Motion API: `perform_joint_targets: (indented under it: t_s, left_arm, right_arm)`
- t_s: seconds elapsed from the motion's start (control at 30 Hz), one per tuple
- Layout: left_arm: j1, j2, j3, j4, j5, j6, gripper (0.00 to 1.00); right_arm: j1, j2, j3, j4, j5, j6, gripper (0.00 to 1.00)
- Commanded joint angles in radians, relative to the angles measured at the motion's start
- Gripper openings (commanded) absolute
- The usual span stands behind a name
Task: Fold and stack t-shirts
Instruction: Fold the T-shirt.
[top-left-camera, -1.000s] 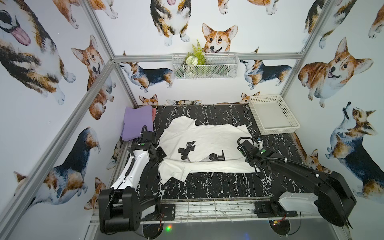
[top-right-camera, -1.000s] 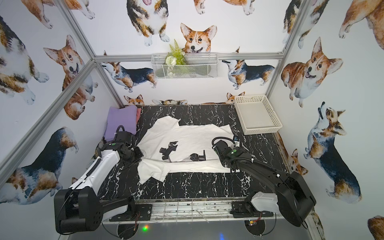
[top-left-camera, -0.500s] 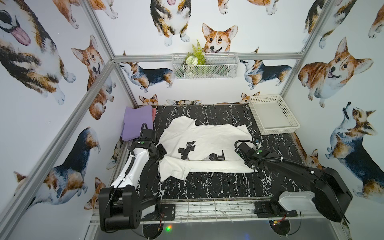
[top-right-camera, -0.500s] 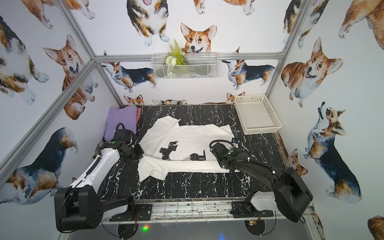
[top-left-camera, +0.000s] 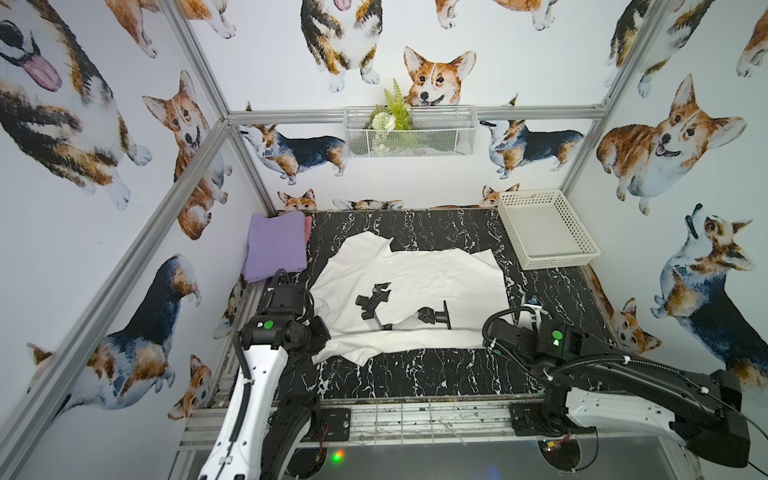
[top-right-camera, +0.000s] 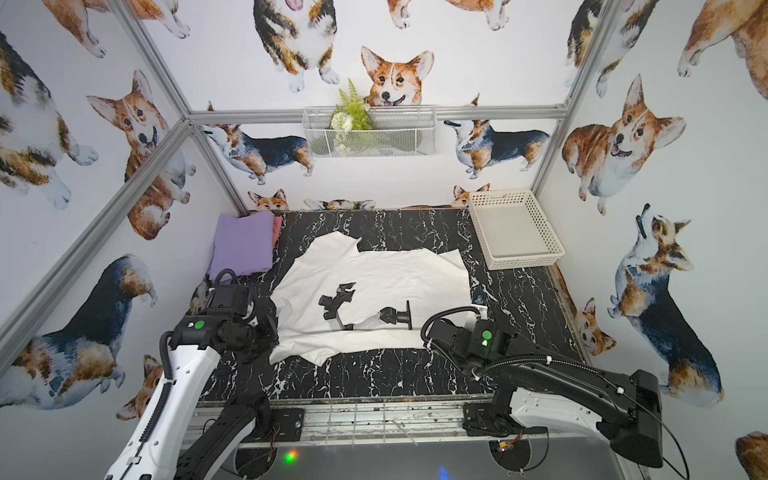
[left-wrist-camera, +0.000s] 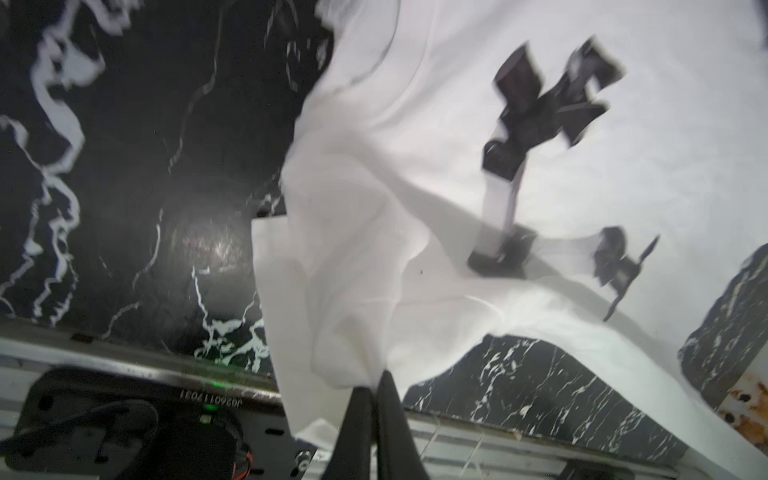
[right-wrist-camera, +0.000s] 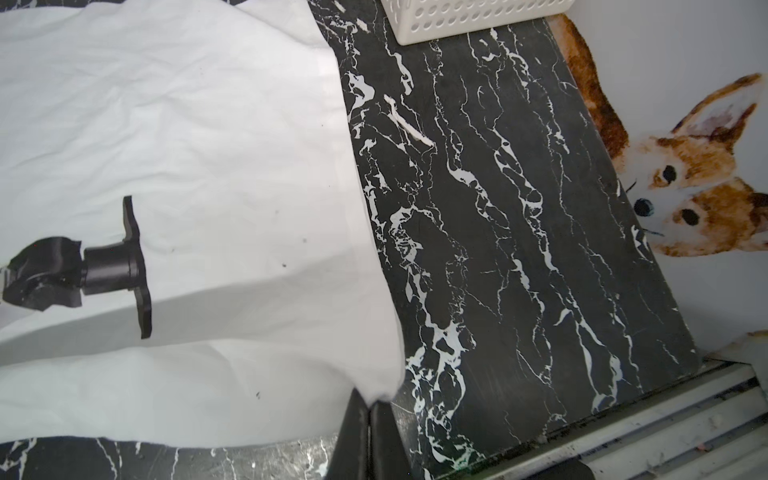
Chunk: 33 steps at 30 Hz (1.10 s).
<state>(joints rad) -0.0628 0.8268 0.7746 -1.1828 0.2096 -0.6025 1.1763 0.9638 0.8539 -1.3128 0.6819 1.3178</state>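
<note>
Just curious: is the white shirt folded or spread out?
Mostly spread: the shirt lies wide on the table, its near edge pinched up by left claw and right claw.

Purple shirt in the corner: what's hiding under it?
A strip of pinkish cloth pokes out from under the purple shirt along one side. The rest is covered, so its shape cannot be seen.

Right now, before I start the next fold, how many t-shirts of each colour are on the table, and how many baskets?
white t-shirt with robot-arm print, spread out: 1
lavender t-shirt, folded: 1
pinkish t-shirt, only an edge showing under the lavender one: 1
white perforated basket: 1
Total: 4 (3 t-shirts, 1 basket)
</note>
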Motion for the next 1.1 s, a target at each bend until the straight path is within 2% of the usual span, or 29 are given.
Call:
perform_joint_targets:
  t_s: [0.0, 0.1, 0.17, 0.2, 0.3, 0.47, 0.57, 0.63, 0.7, 0.77, 0.87, 0.93, 1.07]
  left_arm:
    - [-0.050, -0.096, -0.040, -0.114, 0.056, -0.101, 0.00]
    - [-0.069, -0.178, 0.018, -0.175, 0.017, -0.141, 0.00]
    - [-0.069, -0.181, 0.067, -0.226, 0.002, -0.132, 0.00]
    - [-0.069, -0.182, 0.137, -0.247, -0.011, -0.126, 0.00]
    - [-0.071, -0.180, 0.193, -0.284, -0.038, -0.111, 0.00]
    - [-0.071, -0.172, 0.204, -0.296, -0.026, -0.108, 0.00]
    - [-0.071, -0.166, 0.187, -0.279, -0.046, -0.099, 0.00]
    - [-0.072, -0.155, 0.171, -0.252, -0.039, -0.100, 0.00]
    - [-0.073, -0.138, 0.169, -0.233, -0.030, -0.105, 0.00]
    - [-0.072, -0.126, 0.184, -0.227, -0.035, -0.097, 0.00]
    - [-0.074, -0.118, 0.194, -0.227, -0.064, -0.086, 0.00]
    - [-0.074, -0.118, 0.181, -0.218, -0.050, -0.092, 0.00]
    - [-0.075, -0.115, 0.163, -0.201, -0.047, -0.098, 0.00]
  right_arm:
    - [0.096, 0.009, 0.030, -0.222, 0.031, 0.278, 0.00]
    - [0.148, 0.036, 0.046, -0.247, 0.036, 0.319, 0.00]
    - [0.179, 0.058, 0.054, -0.269, 0.043, 0.347, 0.00]
    - [0.200, 0.071, 0.061, -0.278, 0.048, 0.359, 0.00]
    - [0.274, 0.121, 0.097, -0.294, 0.094, 0.405, 0.00]
    - [0.389, 0.302, 0.231, -0.430, 0.196, 0.535, 0.00]
    - [0.393, 0.410, 0.257, -0.483, 0.235, 0.587, 0.00]
    - [0.379, 0.432, 0.252, -0.488, 0.286, 0.625, 0.00]
    - [0.330, 0.402, 0.253, -0.480, 0.297, 0.627, 0.00]
    - [0.299, 0.325, 0.228, -0.410, 0.305, 0.551, 0.00]
    - [0.255, 0.212, 0.156, -0.415, 0.293, 0.574, 0.00]
    - [0.231, 0.164, 0.120, -0.491, 0.271, 0.651, 0.00]
    - [0.198, 0.020, 0.056, -0.478, 0.172, 0.603, 0.00]
